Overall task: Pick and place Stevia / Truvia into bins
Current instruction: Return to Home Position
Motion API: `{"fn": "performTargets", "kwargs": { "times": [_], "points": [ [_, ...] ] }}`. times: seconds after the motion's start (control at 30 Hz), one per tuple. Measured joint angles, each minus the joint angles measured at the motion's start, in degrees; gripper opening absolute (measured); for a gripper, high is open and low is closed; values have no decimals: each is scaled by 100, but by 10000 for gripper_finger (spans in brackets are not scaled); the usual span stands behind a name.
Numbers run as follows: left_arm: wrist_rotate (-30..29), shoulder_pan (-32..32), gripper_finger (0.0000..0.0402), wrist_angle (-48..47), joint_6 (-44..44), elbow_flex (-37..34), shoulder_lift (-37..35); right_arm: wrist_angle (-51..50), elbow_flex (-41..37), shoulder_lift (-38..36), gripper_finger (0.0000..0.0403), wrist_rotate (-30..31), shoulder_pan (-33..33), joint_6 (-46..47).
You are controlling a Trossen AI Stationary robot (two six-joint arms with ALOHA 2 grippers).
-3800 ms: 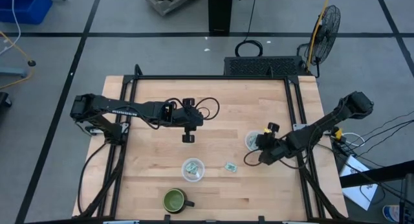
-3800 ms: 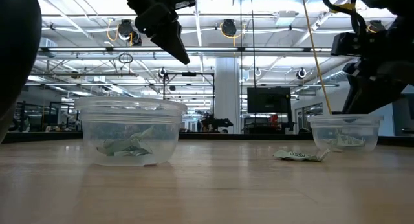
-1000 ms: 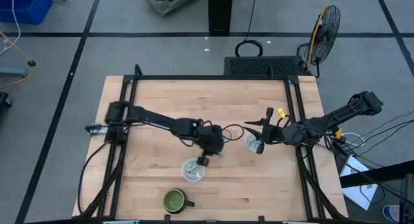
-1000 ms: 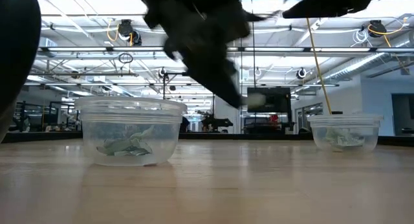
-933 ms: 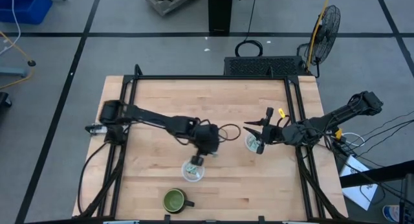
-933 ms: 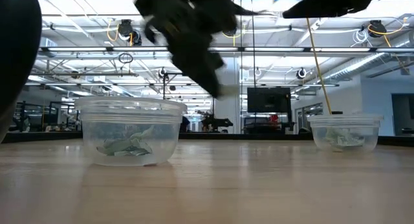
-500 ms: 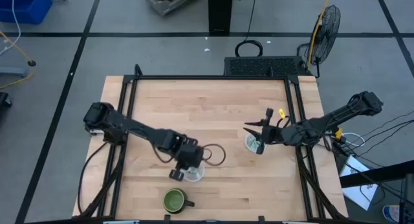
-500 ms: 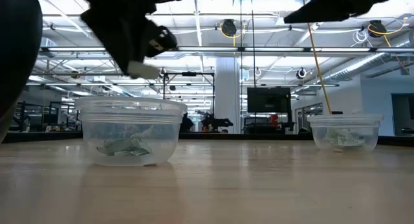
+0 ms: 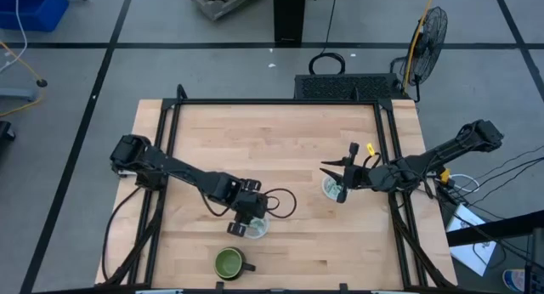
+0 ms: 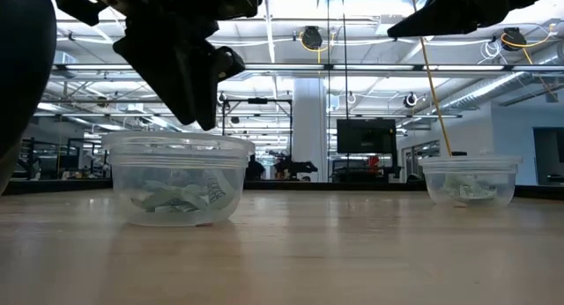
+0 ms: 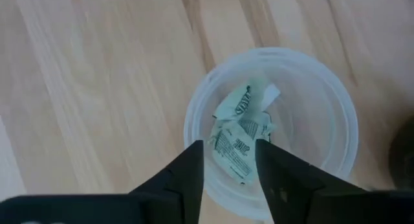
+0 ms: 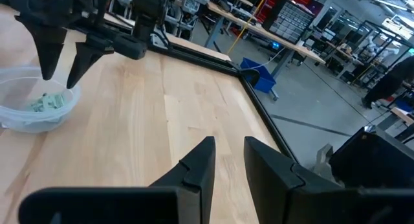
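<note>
The wooden worktop (image 9: 280, 141) carries everything. The left gripper (image 9: 245, 222) hangs with its fingers spread, and a green mug (image 9: 228, 262) stands near it. Directly beneath its tips is a clear cup (image 11: 323, 107) holding crumpled Stevia packets (image 11: 239, 130). The right gripper (image 9: 331, 183), also spread, hovers over the second cup (image 10: 469, 174), which has packets inside.

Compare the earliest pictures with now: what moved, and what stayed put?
The left gripper swung from mid-table to above the left cup and stands open. The loose packet that lay between the cups is now inside it. The right gripper shifted near the right cup. Cups and mug stayed.
</note>
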Motion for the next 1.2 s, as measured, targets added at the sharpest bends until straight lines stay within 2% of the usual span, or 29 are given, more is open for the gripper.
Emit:
{"fn": "performTargets", "kwargs": {
  "times": [0.13,0.23,0.3,0.5,0.6,0.67,0.73,0.8,0.9,0.97,1.03,1.1,1.2],
  "points": [
    [-109,0,156,-494,-2,197,-45,179,-4,0,75,84,2,-378],
    [-172,55,157,-1203,-67,477,-154,637,-5,-24,75,596,21,-695],
    [-216,111,157,-1708,-318,598,-288,709,-4,-65,75,780,23,-852],
    [-445,290,157,-3210,-1261,671,-945,708,-5,-89,75,770,24,-863],
    [-988,366,157,-4058,-1993,670,-1402,997,-7,-153,75,916,9,-911],
    [-1437,399,157,-4691,-2451,669,-1787,1050,17,-328,75,1203,9,-701],
    [-1741,398,157,-5052,-2925,669,-2240,877,86,-638,75,1234,27,-404],
    [-1823,384,157,-5050,-3116,618,-2794,411,112,-1061,75,893,77,-115],
    [-1879,242,157,-4860,-3128,533,-3739,-561,138,-1713,75,-153,87,521],
    [-2166,108,157,-4678,-3165,371,-4414,-1142,136,-2120,75,-899,75,1013],
    [-2437,-35,157,-4110,-3035,73,-5100,-1652,110,-2417,75,-1534,73,1414],
    [-2553,-141,157,-3437,-2718,-405,-5775,-1675,-88,-2615,75,-1904,76,1730],
    [-2401,-238,157,-2052,-2144,-1315,-6787,-1231,-572,-2768,75,-1960,76,1742]
  ]
}}
